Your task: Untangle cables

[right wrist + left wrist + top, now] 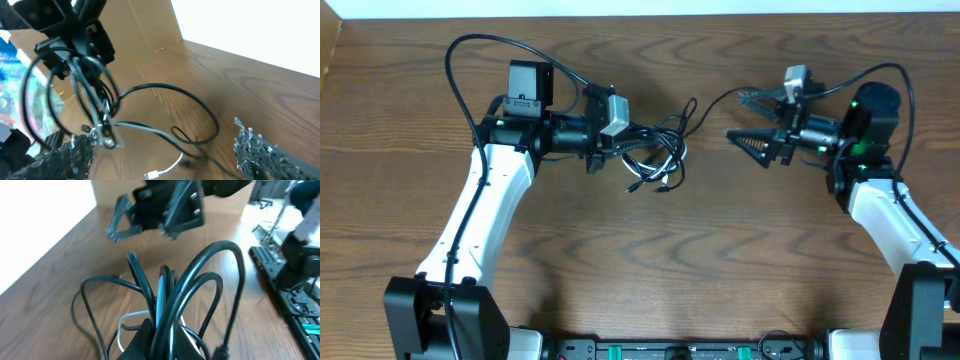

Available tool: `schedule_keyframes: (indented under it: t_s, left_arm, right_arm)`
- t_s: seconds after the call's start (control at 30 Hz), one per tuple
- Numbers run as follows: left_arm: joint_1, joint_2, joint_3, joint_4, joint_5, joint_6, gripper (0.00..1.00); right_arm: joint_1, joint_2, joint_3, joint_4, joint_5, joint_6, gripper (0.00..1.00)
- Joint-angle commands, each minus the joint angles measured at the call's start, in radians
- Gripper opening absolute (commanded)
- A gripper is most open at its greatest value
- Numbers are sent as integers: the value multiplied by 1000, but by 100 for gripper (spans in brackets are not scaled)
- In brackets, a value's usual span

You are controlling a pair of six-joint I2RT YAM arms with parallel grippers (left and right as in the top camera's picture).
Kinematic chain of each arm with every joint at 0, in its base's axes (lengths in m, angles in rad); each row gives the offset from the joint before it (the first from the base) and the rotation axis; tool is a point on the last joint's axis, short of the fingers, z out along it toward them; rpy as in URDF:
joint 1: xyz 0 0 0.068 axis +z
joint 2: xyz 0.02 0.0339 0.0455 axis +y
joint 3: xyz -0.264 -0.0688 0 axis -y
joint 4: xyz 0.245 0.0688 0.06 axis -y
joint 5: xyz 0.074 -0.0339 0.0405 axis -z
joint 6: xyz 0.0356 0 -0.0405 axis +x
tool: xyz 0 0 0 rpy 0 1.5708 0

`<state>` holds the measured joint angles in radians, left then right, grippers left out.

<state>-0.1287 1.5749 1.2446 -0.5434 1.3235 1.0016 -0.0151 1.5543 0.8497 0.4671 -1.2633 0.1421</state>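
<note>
Currently the cables [658, 158] hang as one knotted bundle above the table [640, 270], near the centre. Several black loops stand up, and a white cord [169, 165] trails out beneath them to its plug end. My left gripper [628, 135] is pressed together on the bundle, pinching a clump of strands. My right gripper [735, 115] hangs well apart from the bundle, jaws spread wide and holding nothing.

Recommended procedure, as I judge it:
- Hold the left pinch firm as an anchor.
- Bring the right jaws to one free strand, preferably an outer loop or the white cord, not the dense knot.
- Close on that strand alone.
- Draw it away slowly, low over the table.

Risk: gripping two strands together would likely tighten the knot
</note>
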Motion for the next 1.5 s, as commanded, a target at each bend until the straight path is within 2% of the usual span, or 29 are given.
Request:
schedule_keyframes:
  t_s: [0.0,0.27,0.47,0.6,0.67,0.7,0.73,0.77,0.83,1.13,1.47]
  left_arm:
    - [-2,-3,6,-1,167,79,8]
    - [-2,-3,6,-2,229,79,8]
    - [-7,-3,6,-2,249,78,7]
    - [-30,-3,6,2,248,79,8]
    - [-33,-3,6,6,247,79,7]
    - [-32,-3,6,6,247,79,7]
    - [-31,-3,6,6,240,79,7]
    - [-29,-3,6,5,228,79,8]
    - [-27,-3,6,5,201,77,8]
    - [-22,-3,6,-18,94,74,8]
    - [-3,-3,6,-41,44,74,8]
  right_arm:
    - [13,-11,6,-5,-26,0,89]
    - [161,-11,6,-14,10,0,89]
    - [312,-11,6,-39,144,-1,89]
    - [382,-11,6,-53,207,-10,72]
    - [393,-11,6,-53,207,-12,45]
    - [393,-11,6,-55,208,-16,38]
    - [391,-11,6,-57,208,-24,20]
    - [387,-11,6,-60,208,-24,11]
    - [370,-11,6,-78,212,-24,1]
    - [222,-11,6,-283,436,-23,1]
    - [77,-11,6,-307,442,0,1]
